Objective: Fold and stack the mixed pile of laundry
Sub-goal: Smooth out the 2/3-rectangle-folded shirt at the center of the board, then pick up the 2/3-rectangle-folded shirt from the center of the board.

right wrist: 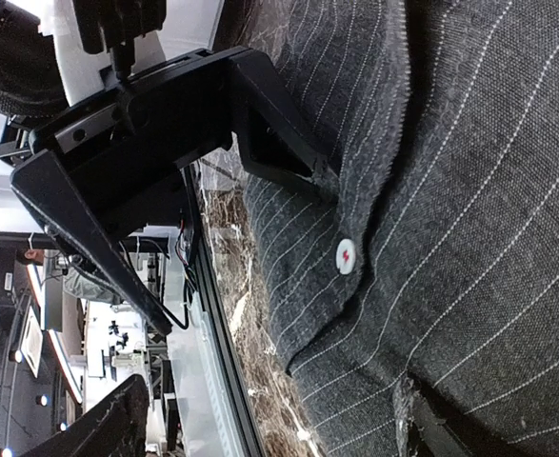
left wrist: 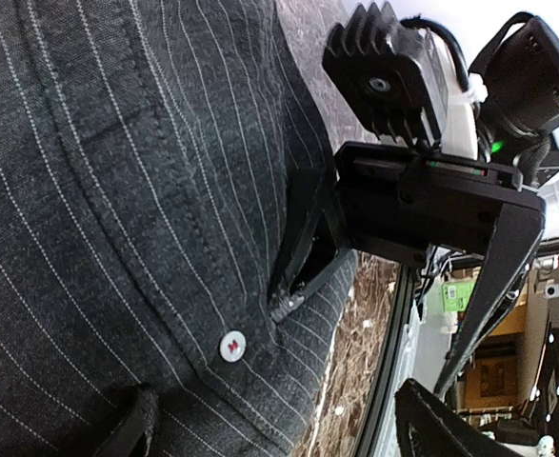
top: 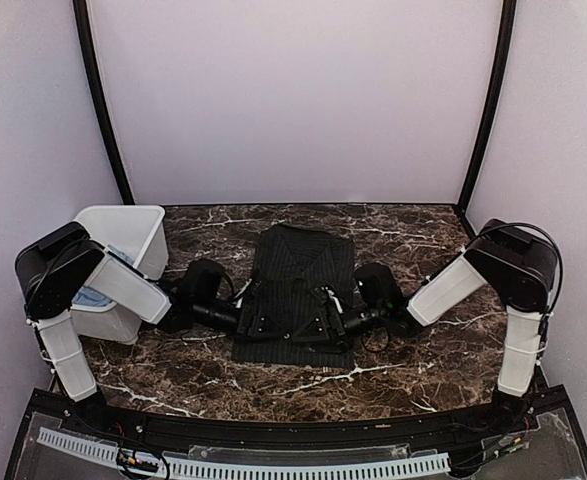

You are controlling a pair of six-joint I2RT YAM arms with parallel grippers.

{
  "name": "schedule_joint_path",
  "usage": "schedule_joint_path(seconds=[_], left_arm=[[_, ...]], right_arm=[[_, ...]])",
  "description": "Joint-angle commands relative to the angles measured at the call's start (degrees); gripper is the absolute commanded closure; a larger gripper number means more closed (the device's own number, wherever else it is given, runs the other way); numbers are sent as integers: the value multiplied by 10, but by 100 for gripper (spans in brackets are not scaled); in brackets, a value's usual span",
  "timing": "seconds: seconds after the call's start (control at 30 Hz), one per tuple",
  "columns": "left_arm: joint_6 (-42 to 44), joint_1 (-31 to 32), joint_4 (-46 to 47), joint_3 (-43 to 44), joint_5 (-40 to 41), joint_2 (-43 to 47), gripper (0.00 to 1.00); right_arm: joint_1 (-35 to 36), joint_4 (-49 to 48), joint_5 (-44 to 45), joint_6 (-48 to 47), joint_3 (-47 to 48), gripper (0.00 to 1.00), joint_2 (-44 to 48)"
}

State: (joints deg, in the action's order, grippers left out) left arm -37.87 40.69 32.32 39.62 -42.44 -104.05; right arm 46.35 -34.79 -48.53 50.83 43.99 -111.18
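Note:
The black pinstriped shirt lies flat, partly folded, in the middle of the marble table. Both grippers are low over its near half, facing each other. My left gripper is open; in the left wrist view one finger rests on the cloth near a white button. My right gripper is open too; one of its fingers rests on top of the shirt. A bit of light blue cloth shows in the bin, mostly hidden by my left arm.
A white plastic bin stands at the left of the table, behind my left arm. Dark marble table top shows around the shirt. A black rail runs along the near edge, close to the shirt's hem.

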Motion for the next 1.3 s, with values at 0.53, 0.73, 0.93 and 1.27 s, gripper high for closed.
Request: schedule_joint_path(seconds=[0.53, 0.73, 0.93, 1.27], left_arm=[[411, 248, -198, -93, 632, 375, 6], [546, 371, -242, -57, 709, 282, 21], [631, 397, -226, -23, 735, 169, 32], [748, 407, -117, 4, 781, 44, 41]], right_arm=[[-24, 305, 78, -173, 137, 32, 141], [-36, 379, 75, -246, 243, 55, 68], [-54, 410, 58, -292, 313, 68, -9], [-67, 386, 45, -295, 350, 72, -116]])
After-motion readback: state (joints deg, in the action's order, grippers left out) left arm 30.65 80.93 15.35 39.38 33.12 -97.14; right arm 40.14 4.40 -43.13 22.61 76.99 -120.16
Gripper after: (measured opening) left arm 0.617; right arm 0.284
